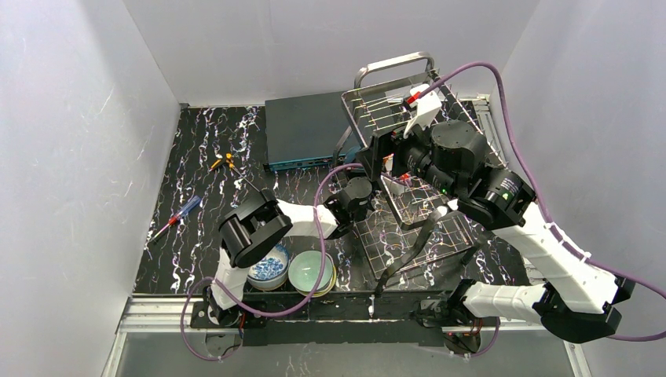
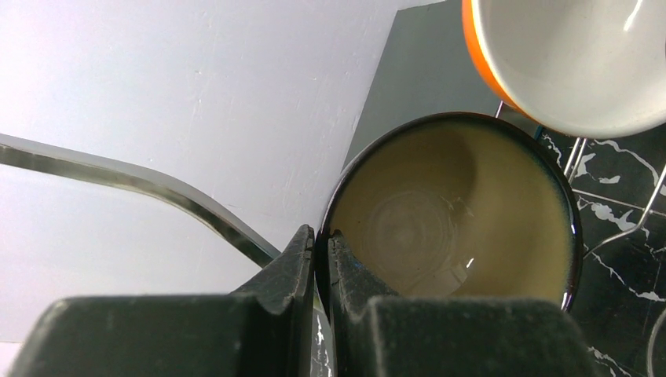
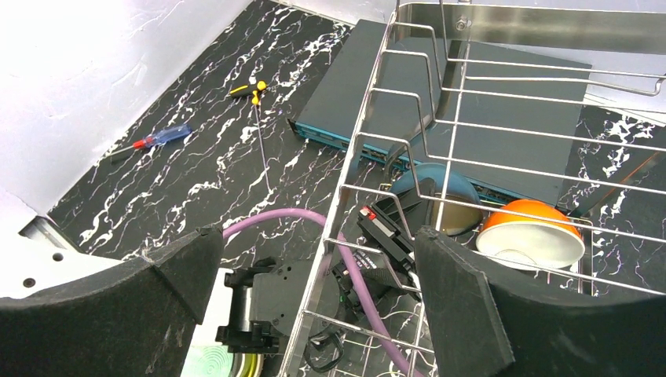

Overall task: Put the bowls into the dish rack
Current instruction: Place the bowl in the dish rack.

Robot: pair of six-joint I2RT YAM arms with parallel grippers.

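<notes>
The beige bowl [image 2: 455,228] stood inside the dish rack [image 3: 550,23], just beside the already loaded orange-backed white bowl [image 2: 565,63]. Its rim was pinched in the left pincer [image 2: 320,255], apparently not yet released. The right pincer [image 3: 314,236] hung wide and empty over the rack. Outside the rack, on the surface [image 1: 196,243], a blue-patterned bowl [image 1: 268,269] and a pale green bowl [image 1: 311,271] awaited loading.

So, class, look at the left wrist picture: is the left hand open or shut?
Shut: the left hand pinches the rim of the beige bowl, its jaws nearly touching with only the rim between them.
</notes>
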